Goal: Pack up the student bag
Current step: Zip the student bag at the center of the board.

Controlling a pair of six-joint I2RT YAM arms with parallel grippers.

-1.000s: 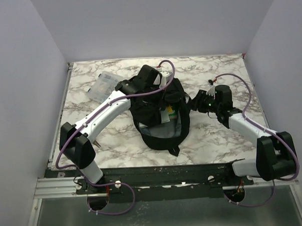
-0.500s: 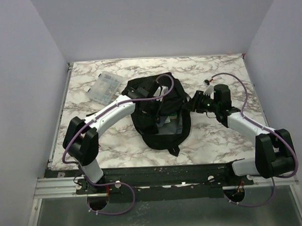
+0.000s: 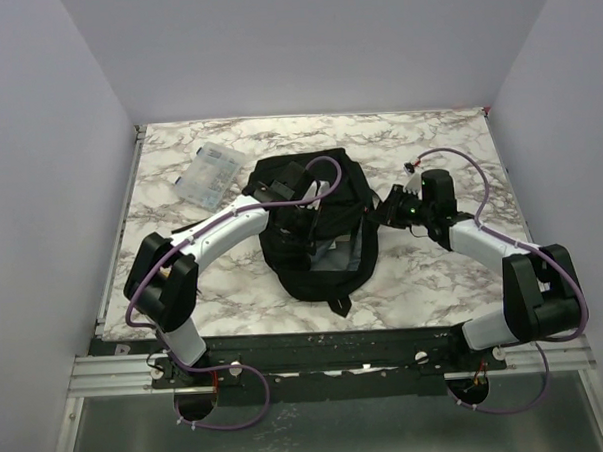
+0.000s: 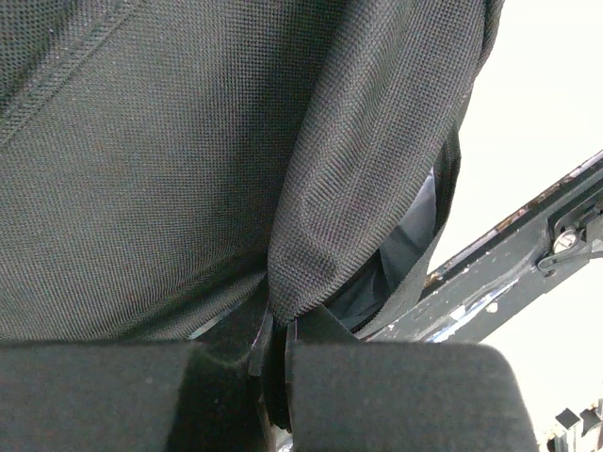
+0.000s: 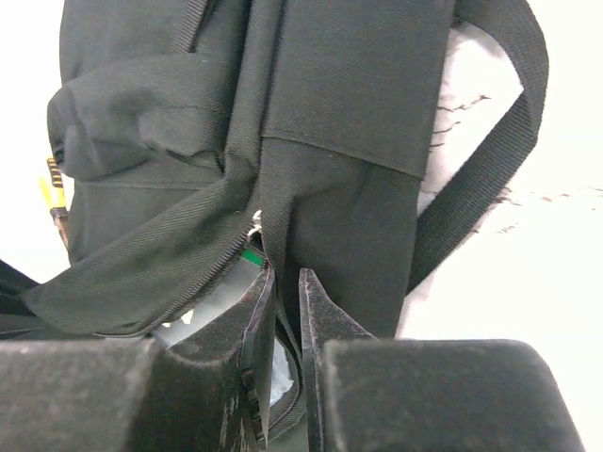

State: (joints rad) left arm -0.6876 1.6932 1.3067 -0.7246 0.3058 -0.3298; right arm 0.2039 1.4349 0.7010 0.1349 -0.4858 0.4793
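Note:
The student bag (image 3: 315, 200), black fabric with long straps, lies mid-table with its mouth toward the near edge and grey lining showing. My left gripper (image 3: 304, 232) hangs over the bag's middle; in the left wrist view it (image 4: 280, 325) is shut on a fold of the bag's fabric (image 4: 358, 160). My right gripper (image 3: 379, 215) is at the bag's right side. In the right wrist view its jaws (image 5: 285, 282) stand nearly together on the zippered edge of the bag (image 5: 339, 113), with something green (image 5: 250, 256) showing inside the opening.
A clear plastic case (image 3: 207, 176) lies at the back left of the marble table (image 3: 438, 140). A black strap (image 5: 490, 160) loops out on the bag's right. The dark metal rail (image 4: 509, 273) runs along the table's near edge.
My right gripper has stayed at the bag's edge and narrowed its jaws there. The left arm has drawn the held fabric toward the near side, covering more of the bag's inside.

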